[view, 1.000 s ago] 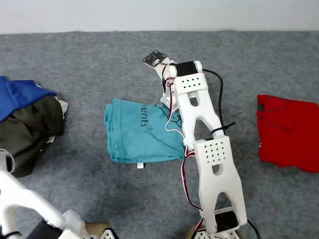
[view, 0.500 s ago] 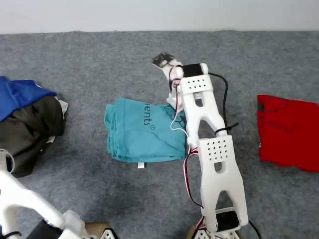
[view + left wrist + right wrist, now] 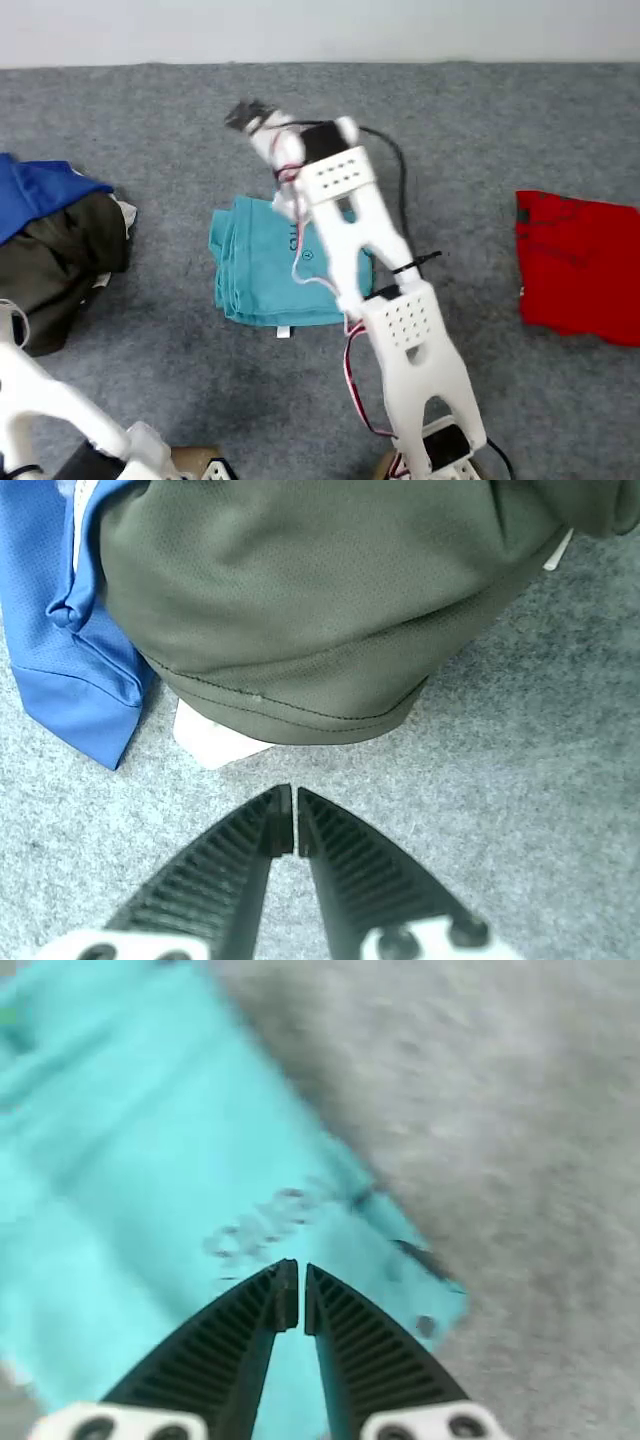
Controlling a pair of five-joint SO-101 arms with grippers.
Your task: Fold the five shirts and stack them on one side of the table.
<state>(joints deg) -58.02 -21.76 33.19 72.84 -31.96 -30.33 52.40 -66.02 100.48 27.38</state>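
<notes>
Progress: I judge two shirts are folded and three wait in the heap [image 3: 55, 250]; no stack is made yet.
Heap: far left of the teal shirt [image 3: 255, 265]; blue, olive and white cloth, crumpled.
Left gripper [image 3: 295, 825]: beside the heap, fingers pressed together, empty.
Teal shirt: a flat folded rectangle.
Right gripper [image 3: 296, 1295]: above the teal shirt, fingers together, pinching nothing.
Red shirt [image 3: 575, 265]: well right of the teal shirt, folded.

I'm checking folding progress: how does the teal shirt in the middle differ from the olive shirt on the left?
The teal shirt is folded into a flat, neat rectangle; the olive shirt is crumpled in a heap. The teal shirt lies by itself mid-table; the olive shirt is bunched against a blue shirt at the left edge. Both rest on the grey table.
</notes>
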